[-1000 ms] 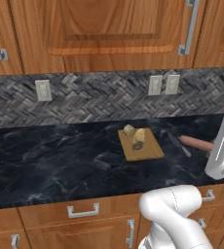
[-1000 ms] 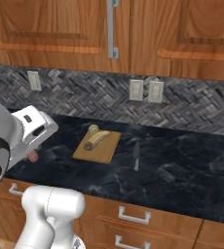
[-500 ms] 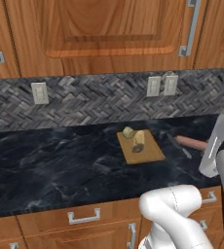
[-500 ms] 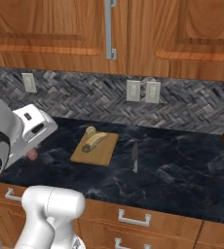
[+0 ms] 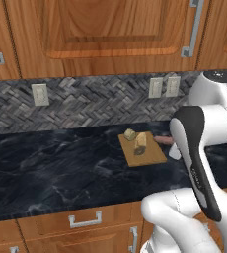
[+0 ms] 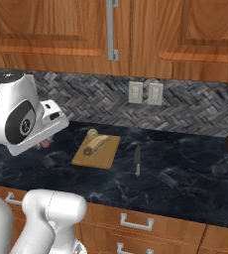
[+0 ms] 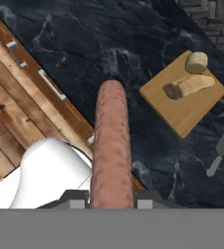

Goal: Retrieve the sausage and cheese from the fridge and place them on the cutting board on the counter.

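Swung closer over counter (image 7: 133, 58) since last look; sausage (image 7: 111, 151), light, probably soft and slick, clamped by its end in my gripper (image 7: 111, 202); cutting board (image 7: 184, 104) ahead.

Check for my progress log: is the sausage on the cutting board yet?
Not yet. The sausage is gripped in the shut tool, above the counter, short of the cutting board.
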Robot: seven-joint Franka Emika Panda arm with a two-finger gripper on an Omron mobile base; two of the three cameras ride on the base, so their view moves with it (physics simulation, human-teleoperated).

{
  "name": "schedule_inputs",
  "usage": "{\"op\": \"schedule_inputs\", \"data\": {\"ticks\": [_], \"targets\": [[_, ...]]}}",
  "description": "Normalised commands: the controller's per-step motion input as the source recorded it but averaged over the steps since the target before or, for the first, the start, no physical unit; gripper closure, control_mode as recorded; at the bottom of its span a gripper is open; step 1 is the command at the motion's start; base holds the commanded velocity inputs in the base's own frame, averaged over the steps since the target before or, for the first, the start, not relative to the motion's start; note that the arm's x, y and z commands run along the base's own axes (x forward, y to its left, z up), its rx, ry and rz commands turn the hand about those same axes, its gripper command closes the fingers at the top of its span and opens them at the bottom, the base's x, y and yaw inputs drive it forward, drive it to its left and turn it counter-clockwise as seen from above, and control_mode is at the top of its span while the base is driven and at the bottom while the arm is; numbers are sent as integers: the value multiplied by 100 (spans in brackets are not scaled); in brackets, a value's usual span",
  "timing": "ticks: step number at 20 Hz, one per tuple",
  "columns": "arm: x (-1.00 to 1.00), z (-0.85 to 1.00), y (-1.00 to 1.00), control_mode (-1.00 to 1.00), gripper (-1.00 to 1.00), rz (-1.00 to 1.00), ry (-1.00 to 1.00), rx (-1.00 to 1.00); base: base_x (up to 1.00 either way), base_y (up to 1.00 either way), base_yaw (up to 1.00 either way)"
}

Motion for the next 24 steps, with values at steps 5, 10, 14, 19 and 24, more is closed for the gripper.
{"op": "schedule_inputs", "data": {"ticks": [5,10,14,19,24], "targets": [[100,-44,-14,-100,100,-1,9,0,0,0,0],[100,-50,-43,-100,100,-10,0,5,0,0,0],[78,-38,-47,-100,100,-26,0,8,0,0,0],[69,-28,-30,-100,100,-29,0,2,0,0,0],[44,-22,0,-100,100,-42,3,1,0,0,0]]}}
